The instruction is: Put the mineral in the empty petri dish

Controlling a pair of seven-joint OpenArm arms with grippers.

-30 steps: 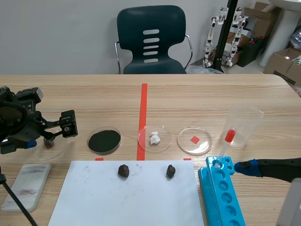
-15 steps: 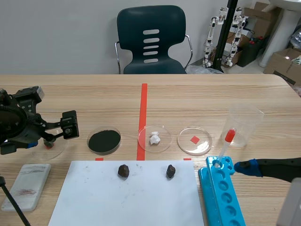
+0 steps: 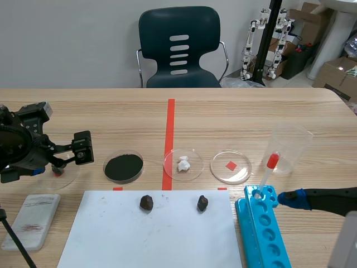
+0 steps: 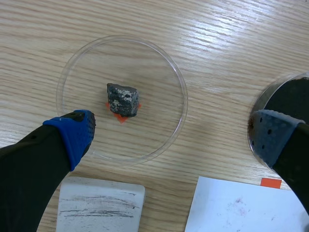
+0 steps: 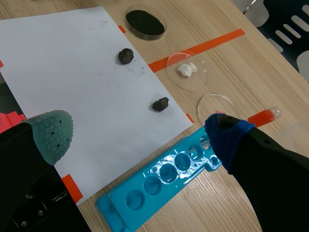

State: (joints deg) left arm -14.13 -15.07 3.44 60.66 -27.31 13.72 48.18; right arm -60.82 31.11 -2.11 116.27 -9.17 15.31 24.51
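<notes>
Left wrist view: left gripper (image 4: 171, 137) open over dish (image 4: 72, 72) containing mineral (image 4: 122, 99), slightly shifted since one second ago; right gripper (image 5: 137, 133) open, unmoved.

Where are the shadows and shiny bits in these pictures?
Left wrist view: the rim of the petri dish shines as a thin bright ring, the mineral inside casts almost no shadow, and a soft shadow lies on the table beside the dish. Scene view: the two dark stones leave only small soft shadows on the white paper. Right wrist view: the wells of the blue rack glint.
</notes>
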